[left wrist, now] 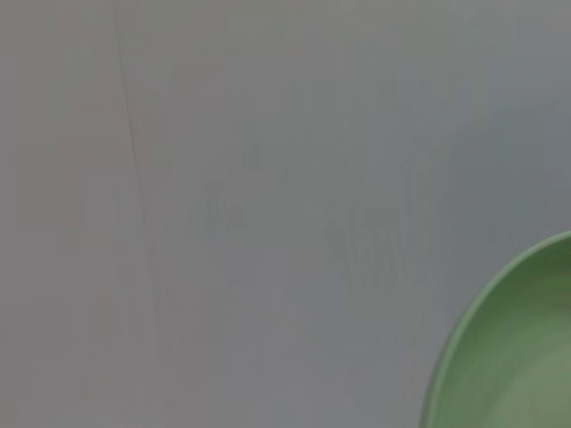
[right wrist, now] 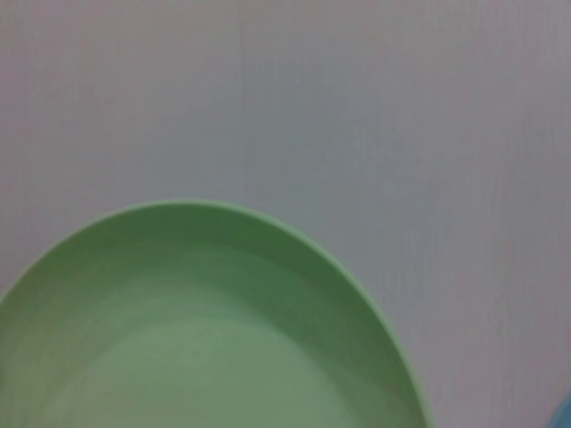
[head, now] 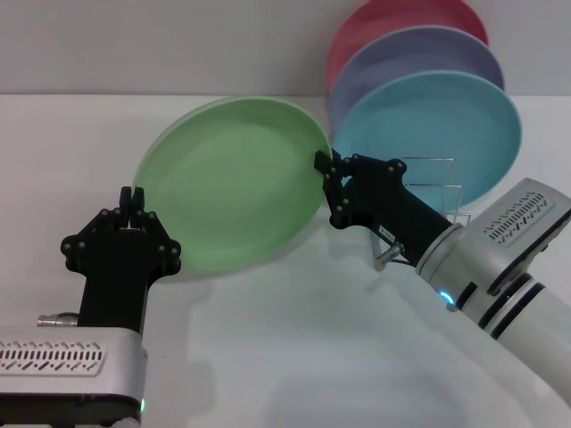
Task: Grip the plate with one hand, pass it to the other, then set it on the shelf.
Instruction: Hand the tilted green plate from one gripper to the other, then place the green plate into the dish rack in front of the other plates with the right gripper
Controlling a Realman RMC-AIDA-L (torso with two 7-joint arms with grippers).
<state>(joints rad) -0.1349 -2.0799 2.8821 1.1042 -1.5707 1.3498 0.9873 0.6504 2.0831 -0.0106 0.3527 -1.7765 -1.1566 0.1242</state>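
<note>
Your left hand [head: 135, 198], nearest, grips the round light-green plastic plate's [head: 234, 185] left rim, fingers pinched together w/ the rim between them. That plate hangs tilted above the white bench [head: 294, 348]. Your right hand [head: 327, 176] is clamped on its right rim. Behind the plate, right: thin silver wire shelf [head: 437, 192] w/ turquoise [head: 437, 134], lilac [head: 419, 55] & pink [head: 393, 20] plates upright.

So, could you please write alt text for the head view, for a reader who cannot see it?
The right gripper holds a light green plate tilted upright by its rim, while the left gripper grips the opposite edge. Behind, turquoise, lilac and pink plates stand in a wire rack.
</note>
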